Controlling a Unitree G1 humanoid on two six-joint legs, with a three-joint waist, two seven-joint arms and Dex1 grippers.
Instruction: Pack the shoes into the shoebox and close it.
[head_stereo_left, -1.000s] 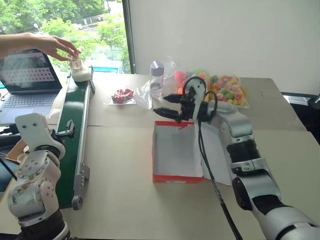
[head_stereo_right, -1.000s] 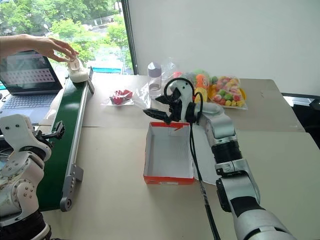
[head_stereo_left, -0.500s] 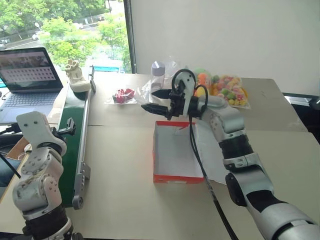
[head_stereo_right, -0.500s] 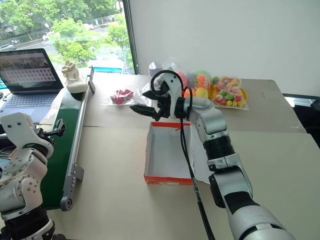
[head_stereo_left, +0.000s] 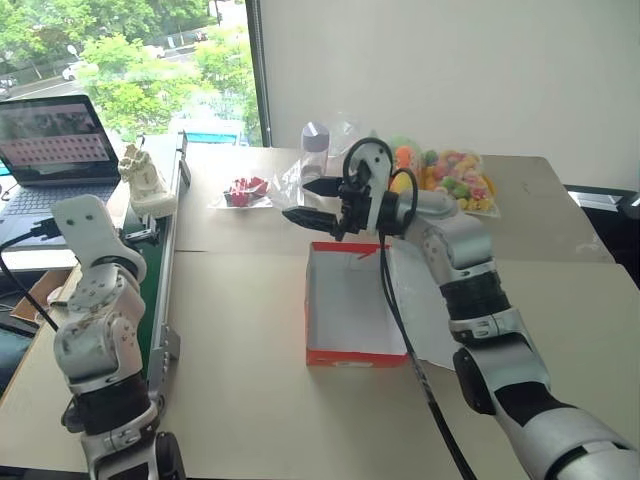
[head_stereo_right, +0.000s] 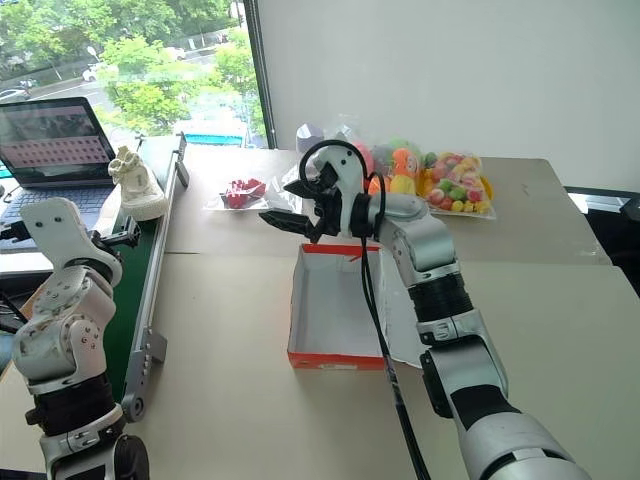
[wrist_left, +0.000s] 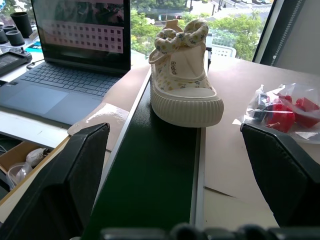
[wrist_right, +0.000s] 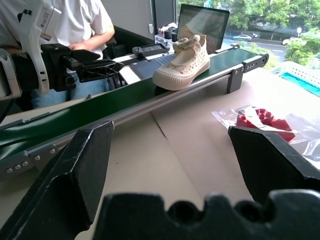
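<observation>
One cream-white shoe (wrist_left: 183, 82) stood on the green conveyor belt (head_stereo_left: 150, 262) out at ten o'clock on the tabletop (head_stereo_left: 250, 390), toe toward the robot, a bow on top. And there was the left end effector (head_stereo_right: 120, 238), level at nine o'clock, lined up along the belt with the shoe straight ahead and well apart from it; its two black fingers (wrist_left: 75, 170) stood wide apart, nothing between them.

Over in the middle, the shoebox (head_stereo_left: 352, 305) lay open at about one o'clock of centre, red-orange walls, white inside, no shoe in it. Its lid (head_stereo_left: 432, 305) lay flat at its three o'clock side, white face up. The right end effector (head_stereo_left: 312, 201) hovered just above the box's far rim at twelve o'clock, pointing across toward nine o'clock, its fingers (wrist_right: 85, 170) spread wide and empty.

Beyond the box, at twelve o'clock, sat a clear bottle (head_stereo_left: 314, 155) and a bag of colourful toys (head_stereo_left: 450, 178); a smaller bag of red pieces (head_stereo_left: 245, 191) lay at eleven o'clock. An open laptop (head_stereo_left: 55, 140) stood past the belt at ten o'clock. In the right wrist view a person in a white shirt (wrist_right: 80, 22) sat behind the belt.
</observation>
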